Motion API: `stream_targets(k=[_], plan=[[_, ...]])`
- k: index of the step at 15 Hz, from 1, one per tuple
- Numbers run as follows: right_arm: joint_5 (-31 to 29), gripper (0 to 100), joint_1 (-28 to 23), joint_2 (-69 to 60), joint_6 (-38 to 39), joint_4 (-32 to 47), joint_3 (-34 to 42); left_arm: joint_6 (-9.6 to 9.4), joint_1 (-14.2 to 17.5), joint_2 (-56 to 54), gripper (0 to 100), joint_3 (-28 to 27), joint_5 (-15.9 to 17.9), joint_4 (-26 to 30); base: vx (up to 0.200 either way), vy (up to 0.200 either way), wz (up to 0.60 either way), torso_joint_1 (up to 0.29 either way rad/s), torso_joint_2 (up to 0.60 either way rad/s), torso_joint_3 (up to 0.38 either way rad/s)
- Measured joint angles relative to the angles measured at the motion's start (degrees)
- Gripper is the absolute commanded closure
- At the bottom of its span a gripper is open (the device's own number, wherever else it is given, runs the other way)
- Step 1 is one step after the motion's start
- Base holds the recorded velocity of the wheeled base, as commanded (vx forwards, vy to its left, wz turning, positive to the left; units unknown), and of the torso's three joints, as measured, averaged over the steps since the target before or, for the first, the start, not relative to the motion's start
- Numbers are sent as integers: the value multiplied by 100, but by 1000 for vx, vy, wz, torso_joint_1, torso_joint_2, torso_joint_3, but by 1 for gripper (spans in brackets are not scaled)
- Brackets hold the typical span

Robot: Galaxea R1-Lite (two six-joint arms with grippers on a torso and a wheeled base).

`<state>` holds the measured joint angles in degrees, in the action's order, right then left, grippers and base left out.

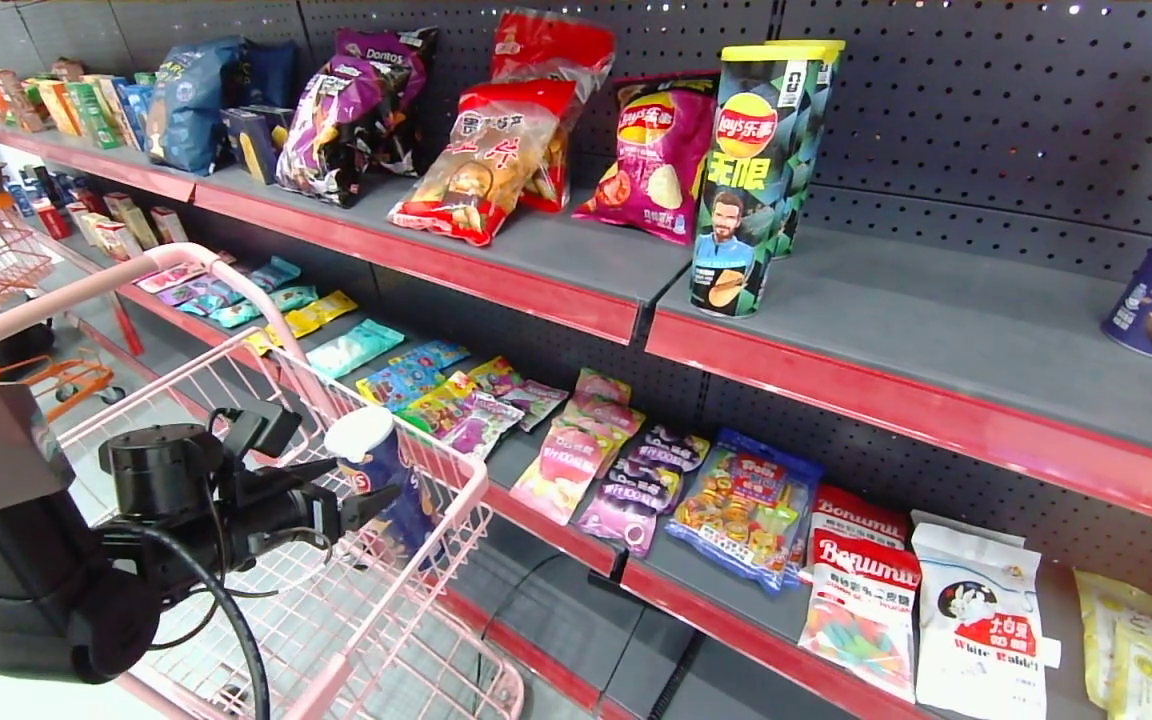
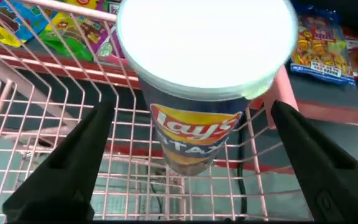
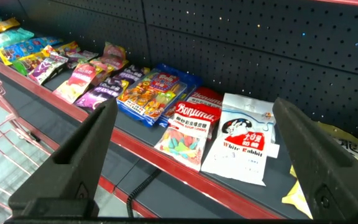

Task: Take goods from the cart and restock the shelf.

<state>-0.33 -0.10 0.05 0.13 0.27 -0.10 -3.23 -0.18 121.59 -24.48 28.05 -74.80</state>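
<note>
Currently my left gripper (image 2: pixel 188 112) is spread wide around the chip can (image 2: pixel 204 74) standing untouched in a corner of the pink cart (image 2: pixel 42 124). Closing off-centre could tip it against the wire; my right gripper (image 3: pixel 194 106) hangs open beside the lower shelf (image 3: pixel 135 134).

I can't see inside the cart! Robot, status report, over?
Left gripper open, fingers either side of chips can, not gripping. Can lid-up in cart. Right gripper open, empty, facing lower shelf. Cart wall between can and shelf.
</note>
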Motion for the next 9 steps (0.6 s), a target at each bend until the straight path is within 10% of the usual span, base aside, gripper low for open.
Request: stream_targets(k=[2,3,9], plan=[[0,0,0,0,-6,0,0,0,-94,160,0,-234,-38,-2,0,0,0,0,0,0],[0,0,0,0,-6,0,0,0,-133,215,100,-283,-49,-2,0,0,0,0,0,0],[0,0,0,0,2,0,0,-2,-243,357,100,-302,-189,-107,0,0,0,0,0,0]])
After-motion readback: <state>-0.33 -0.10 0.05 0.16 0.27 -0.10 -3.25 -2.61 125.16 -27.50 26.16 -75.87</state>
